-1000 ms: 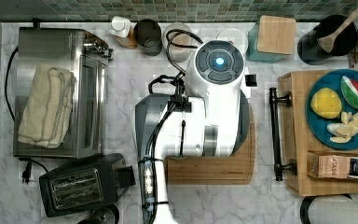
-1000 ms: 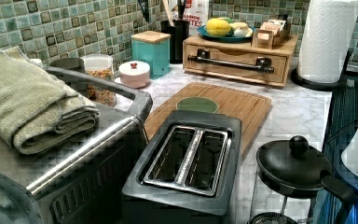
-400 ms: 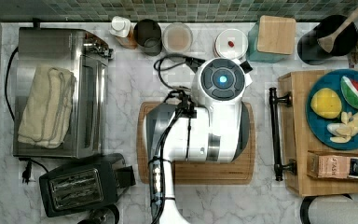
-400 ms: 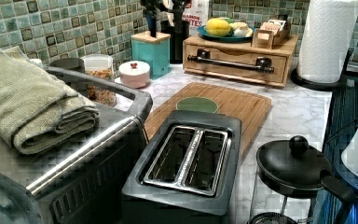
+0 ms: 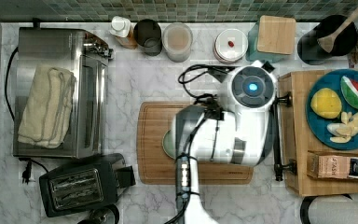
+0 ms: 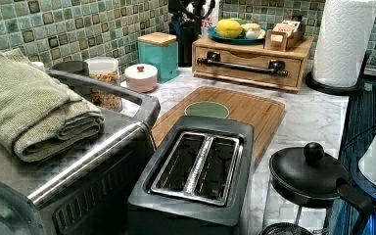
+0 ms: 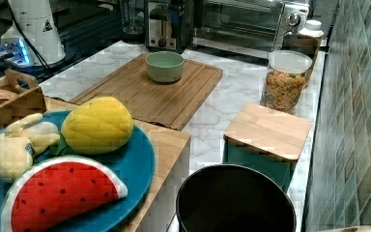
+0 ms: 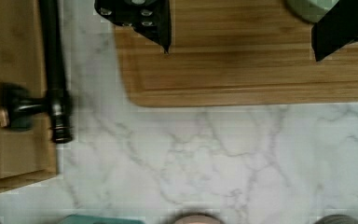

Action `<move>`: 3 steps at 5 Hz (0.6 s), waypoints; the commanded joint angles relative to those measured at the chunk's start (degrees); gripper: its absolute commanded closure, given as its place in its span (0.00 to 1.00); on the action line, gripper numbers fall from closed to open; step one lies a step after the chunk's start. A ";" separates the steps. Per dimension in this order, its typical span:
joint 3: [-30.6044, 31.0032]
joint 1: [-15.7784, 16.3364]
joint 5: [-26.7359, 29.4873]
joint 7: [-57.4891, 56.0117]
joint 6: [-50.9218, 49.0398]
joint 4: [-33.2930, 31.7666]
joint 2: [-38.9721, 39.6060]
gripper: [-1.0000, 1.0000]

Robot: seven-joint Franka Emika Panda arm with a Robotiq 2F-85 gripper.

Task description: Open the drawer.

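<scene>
Cardboard box marked "STASH" atop drawer

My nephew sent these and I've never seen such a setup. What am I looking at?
The white machine is a robot arm, seen from above over a marble kitchen counter. Two other cameras look along the counter from opposite ends. The fourth rides on the arm's wrist, looking down past its end effector, whose two black fingers are apart and hold nothing. On the counter: a cutting board with a green bowl, a toaster, and a shut wooden drawer with a black bar handle.
</scene>
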 commanded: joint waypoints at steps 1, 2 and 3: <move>-7.08 -5.64 -4.62 -6.82 9.24 -2.76 0.28 0.00; -6.73 -7.01 -3.19 -7.55 10.88 -3.53 1.16 0.00; -6.53 -7.68 -1.90 -6.81 10.41 -3.56 1.68 0.00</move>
